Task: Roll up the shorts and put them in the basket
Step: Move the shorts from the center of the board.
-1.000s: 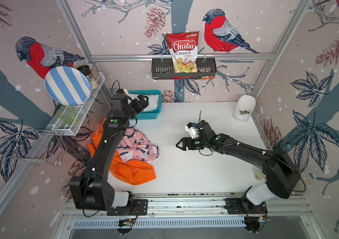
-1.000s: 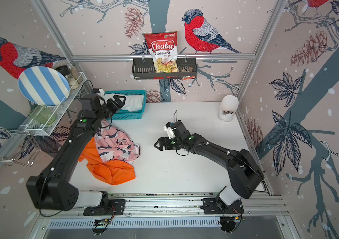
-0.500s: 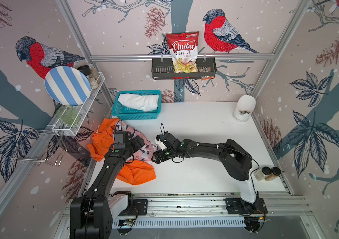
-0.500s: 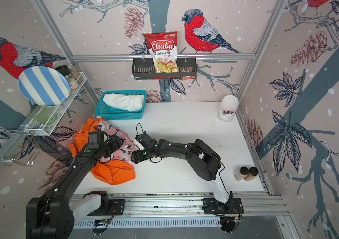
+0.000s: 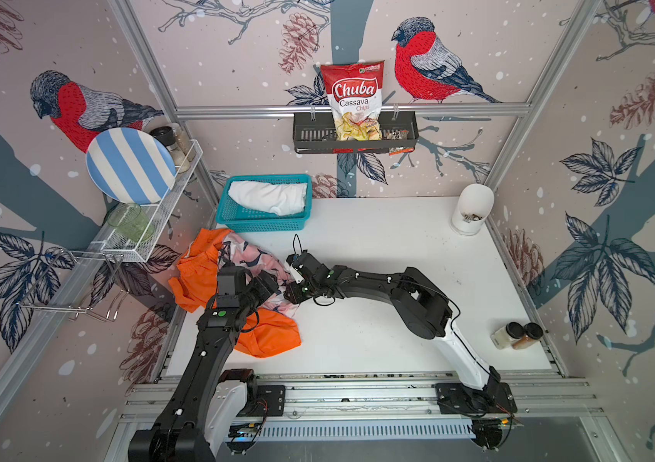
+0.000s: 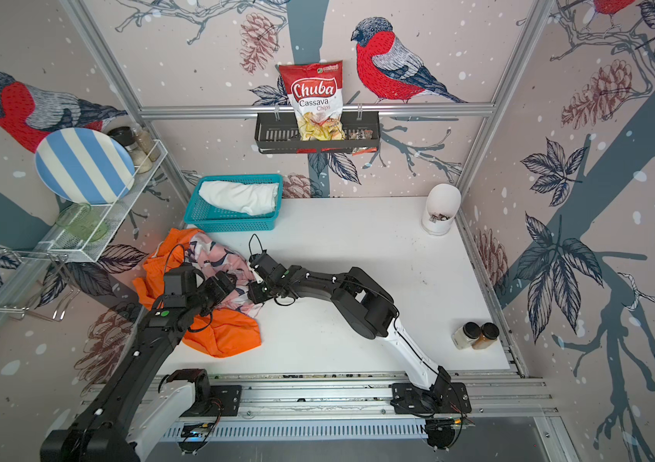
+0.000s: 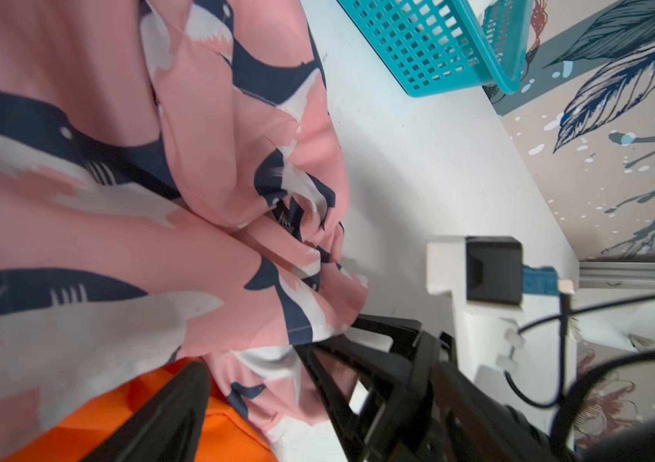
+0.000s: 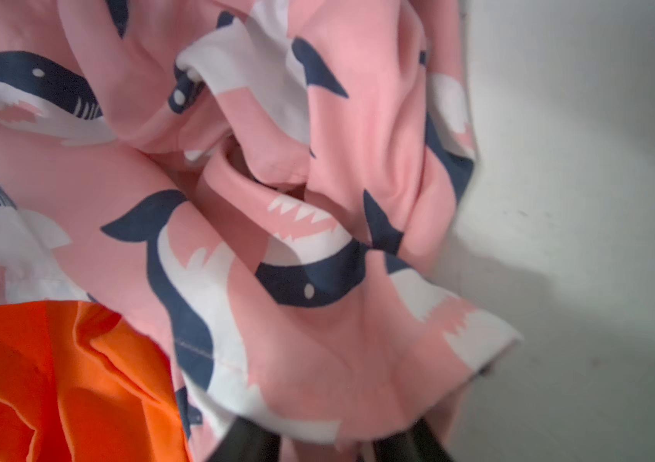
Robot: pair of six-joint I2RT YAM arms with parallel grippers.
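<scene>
Left gripper [image 5: 269, 285] gapes, right gripper [image 5: 289, 295] seemingly pinches the shark-print shorts [image 5: 255, 260] by the hem; pulling could drag the orange shorts [image 5: 269, 340] along.

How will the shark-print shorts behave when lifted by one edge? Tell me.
Likely floppy: the shark-print shorts lie in soft crumpled folds, so they should drape and sag. They overlap the orange shorts, so may drag them along.
</scene>
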